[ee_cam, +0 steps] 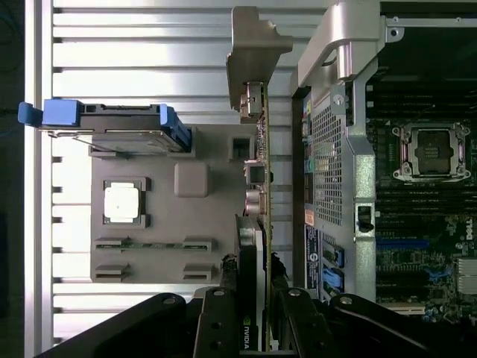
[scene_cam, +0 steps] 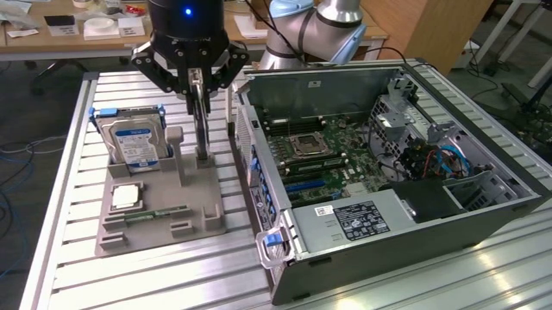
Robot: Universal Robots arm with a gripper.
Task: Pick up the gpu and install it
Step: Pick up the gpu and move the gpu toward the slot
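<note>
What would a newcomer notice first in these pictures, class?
The black gripper, above the grey parts holder on the exterior view's left, is clamped on the upright gpu. On that view's right, the open computer case shows its motherboard.

The arm [scene_cam: 315, 26], its grey and blue joints folded at the back of the exterior view, ended in a black wrist [scene_cam: 185, 19] with a blue light glowing on its face. The hand [scene_cam: 199, 87] pointed straight down, its black linkages splayed outward near the wrist and narrowing toward the tips. In the wrist view the two fingers [ee_cam: 226, 298] stood parallel and close together, one on each face of the upright gpu [ee_cam: 252, 246], clamped against it.
</note>
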